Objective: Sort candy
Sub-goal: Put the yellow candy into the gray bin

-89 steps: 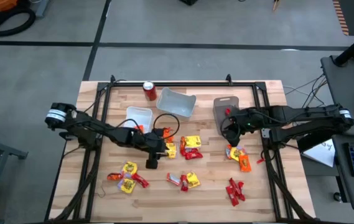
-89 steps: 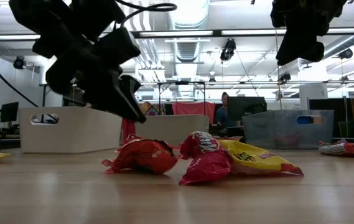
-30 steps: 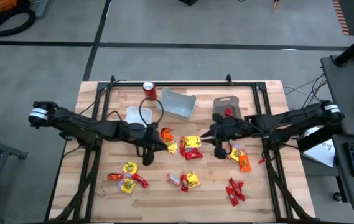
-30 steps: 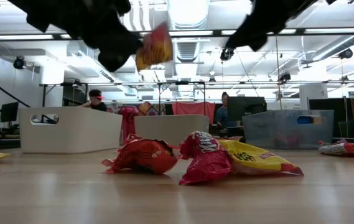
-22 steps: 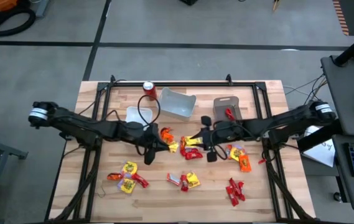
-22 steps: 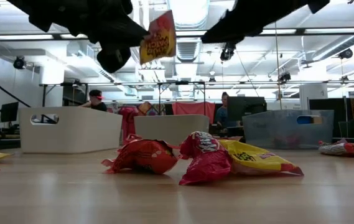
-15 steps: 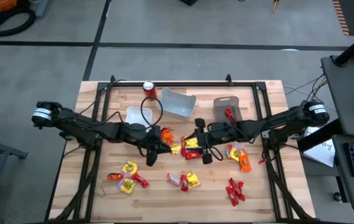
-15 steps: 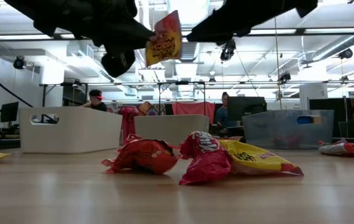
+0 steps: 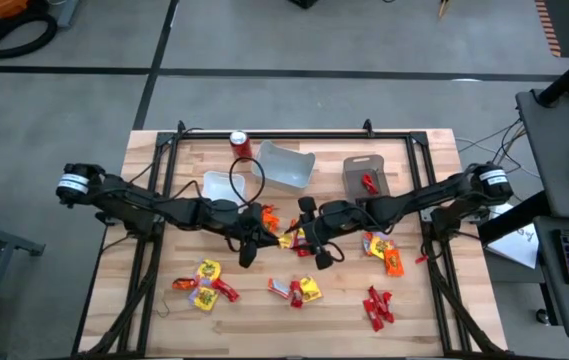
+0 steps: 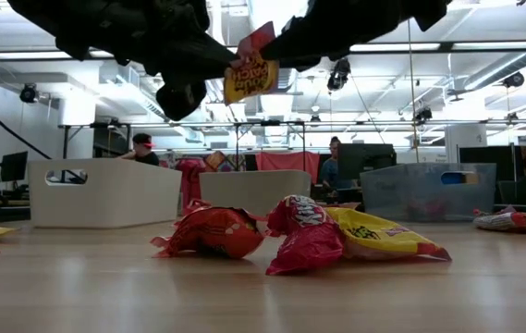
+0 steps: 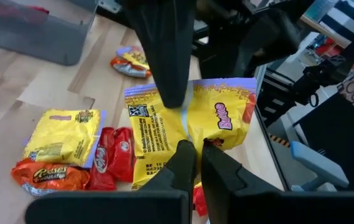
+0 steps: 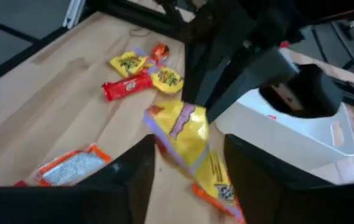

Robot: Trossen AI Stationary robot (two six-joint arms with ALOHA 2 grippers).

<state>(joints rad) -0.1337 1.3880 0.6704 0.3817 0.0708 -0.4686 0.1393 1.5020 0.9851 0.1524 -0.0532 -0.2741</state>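
The left tool [image 9: 255,235] is pinching a yellow candy packet [image 10: 251,76] above the table [image 9: 154,310], mid-table. The right tool [image 9: 311,230] is straddling the same packet, fingers spread. More candy [image 9: 204,284] is lying scattered below.

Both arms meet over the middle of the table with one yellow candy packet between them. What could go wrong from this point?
1. The left pincer pinches only the edge of the yellow packet; the thin hold could slip and the packet drop onto the candies below.
2. The right pincer stands open around the same packet, so closing badly could tear or tug it.
3. The two pincers are crowded together in the high view and could bump.
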